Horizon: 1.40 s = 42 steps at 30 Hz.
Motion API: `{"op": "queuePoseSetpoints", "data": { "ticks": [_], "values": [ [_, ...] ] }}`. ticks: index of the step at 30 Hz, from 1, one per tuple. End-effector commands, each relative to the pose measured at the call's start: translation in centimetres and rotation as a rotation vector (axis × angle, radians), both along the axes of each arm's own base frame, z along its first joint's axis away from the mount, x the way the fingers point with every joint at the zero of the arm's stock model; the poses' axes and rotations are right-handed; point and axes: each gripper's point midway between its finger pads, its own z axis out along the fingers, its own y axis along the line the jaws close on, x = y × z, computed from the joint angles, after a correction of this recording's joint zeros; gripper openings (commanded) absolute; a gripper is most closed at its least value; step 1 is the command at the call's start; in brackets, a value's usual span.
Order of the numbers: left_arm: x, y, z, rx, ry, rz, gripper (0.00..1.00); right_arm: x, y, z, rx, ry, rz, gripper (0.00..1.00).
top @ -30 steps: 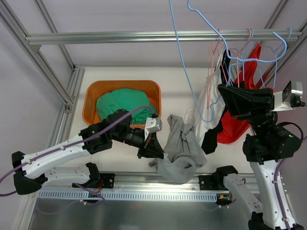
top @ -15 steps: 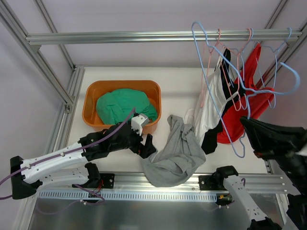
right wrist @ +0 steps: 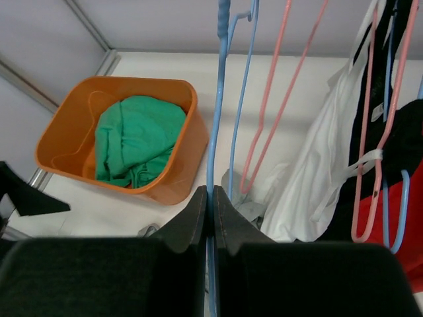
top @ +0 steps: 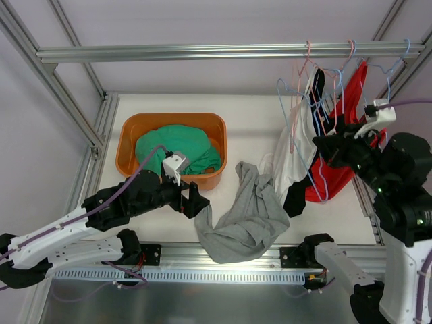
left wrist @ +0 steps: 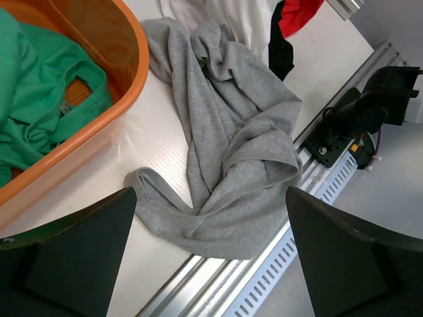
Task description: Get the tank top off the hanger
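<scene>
The grey tank top (top: 246,216) lies crumpled on the white table, free of any hanger, with its lower edge over the front rail; the left wrist view shows the tank top (left wrist: 231,145) below the fingers. My left gripper (top: 196,202) is open just left of it, touching nothing, and in its own view the left gripper (left wrist: 211,198) has jaws spread wide. My right gripper (top: 322,150) is shut on the wire of a bare light-blue hanger (top: 307,169), held up among the hanging clothes. In the right wrist view the right gripper (right wrist: 213,195) pinches the hanger (right wrist: 221,99).
An orange basket (top: 128,145) at the back left holds a green garment (top: 177,148). White (top: 293,155), black and red (top: 337,182) clothes hang on pink and blue hangers from the top rail (top: 202,51). A slotted aluminium rail (left wrist: 264,277) runs along the near edge.
My left gripper opened, let go of the grey tank top and drew back to the left. The right arm swung the blue hanger back in toward the hanging clothes.
</scene>
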Motion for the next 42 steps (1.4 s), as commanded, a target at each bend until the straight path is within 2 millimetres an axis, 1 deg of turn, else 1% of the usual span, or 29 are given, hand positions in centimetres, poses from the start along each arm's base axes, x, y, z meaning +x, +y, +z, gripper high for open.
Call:
{"op": "queuePoseSetpoints", "data": {
  "ticks": [1,2,3,4,5,7,8,9,10,12,13,14,15,16,20,21,23,24,26,28,29,32,33,35,36,37,40,41,42],
  "values": [
    [0.2,1.0,0.3,0.002,-0.022,0.031,0.99,3.9,-0.6,1.1,0.011,-0.021,-0.090,0.00],
    [0.2,1.1,0.2,0.001,-0.021,0.032,0.99,4.4,-0.4,1.1,0.008,-0.016,-0.092,0.00],
    [0.1,1.3,-0.1,0.002,-0.016,0.034,0.99,4.8,-0.4,1.7,0.005,-0.028,-0.098,0.00],
    [0.0,1.3,-0.2,0.004,-0.013,0.033,0.99,5.2,0.0,1.9,-0.005,-0.026,-0.086,0.00],
    [0.0,1.3,-0.4,0.006,-0.007,0.032,0.99,6.0,0.4,1.7,-0.019,-0.011,-0.085,0.00],
    [-0.1,1.4,-0.7,0.014,0.002,0.032,0.99,6.3,0.9,2.3,-0.044,-0.029,-0.082,0.00],
    [-0.1,1.4,-0.8,0.014,0.003,0.033,0.99,6.9,1.1,2.1,-0.061,-0.023,-0.089,0.00],
    [-0.1,1.4,-1.0,0.020,0.008,0.033,0.99,7.3,0.9,2.1,-0.084,-0.026,-0.113,0.00],
    [-0.1,1.4,-1.0,0.020,0.008,0.033,0.99,7.2,1.5,2.4,-0.086,-0.033,-0.093,0.00],
    [-0.1,1.3,-1.1,0.024,0.009,0.035,0.99,8.4,2.6,1.9,-0.119,-0.017,-0.075,0.00],
    [0.0,1.3,-1.2,0.028,0.009,0.034,0.99,8.7,2.9,2.3,-0.150,-0.036,-0.081,0.00],
    [-0.1,1.3,-1.2,0.029,0.010,0.031,0.99,9.3,3.0,2.3,-0.172,-0.038,-0.095,0.00],
    [-0.1,1.2,-1.3,0.033,0.011,0.025,0.99,10.2,3.2,1.8,-0.196,-0.025,-0.110,0.00],
    [-0.1,1.1,-1.3,0.035,0.013,0.024,0.99,10.7,2.9,1.9,-0.209,-0.026,-0.140,0.00],
    [-0.3,1.2,-1.9,0.041,0.023,0.020,0.99,11.5,3.2,2.3,-0.202,-0.042,-0.149,0.00],
    [-0.3,1.2,-2.3,0.051,0.027,0.022,0.99,11.8,3.4,2.5,-0.196,-0.053,-0.145,0.00],
    [-0.3,1.2,-2.5,0.053,0.033,0.026,0.99,12.9,3.9,2.1,-0.222,-0.043,-0.148,0.00],
    [-0.3,1.2,-2.7,0.055,0.038,0.022,0.99,13.3,3.8,2.4,-0.227,-0.048,-0.162,0.00],
    [-0.5,1.0,-2.7,0.050,0.052,0.019,0.99,14.8,4.2,1.7,-0.246,-0.026,-0.173,0.00],
    [-0.6,0.7,-2.8,0.048,0.068,0.017,0.99,15.5,4.5,1.5,-0.245,-0.024,-0.179,0.00],
    [-0.6,0.5,-2.8,0.047,0.076,0.016,0.99,15.9,4.7,1.1,-0.249,-0.011,-0.185,0.00],
    [-0.6,-0.2,-3.0,0.054,0.092,0.003,0.99,16.1,4.9,0.1,-0.235,0.011,-0.189,0.00],
    [-0.6,-0.5,-3.2,0.059,0.099,-0.003,0.99,16.2,5.2,-0.9,-0.227,0.030,-0.186,0.00],
    [-0.7,-1.2,-3.0,0.048,0.103,-0.021,0.99,15.9,5.0,-1.6,-0.218,0.038,-0.190,0.00],
    [-0.8,-1.6,-3.2,0.052,0.109,-0.034,0.99,15.5,4.9,-1.3,-0.200,0.029,-0.192,0.00],
    [-0.7,-2.2,-2.9,0.038,0.104,-0.040,0.99,15.4,4.9,-1.9,-0.205,0.039,-0.190,0.00],
    [-0.8,-3.9,-2.9,0.044,0.108,-0.070,0.99,14.9,4.9,-2.1,-0.201,0.041,-0.177,0.01],
    [-0.6,-4.7,-3.4,0.060,0.115,-0.069,0.99,14.8,4.9,-2.1,-0.200,0.040,-0.171,0.09],
    [-0.4,-5.3,-3.0,0.058,0.107,-0.067,0.99,14.2,4.9,-1.7,-0.188,0.029,-0.154,0.43]
  ]
}}
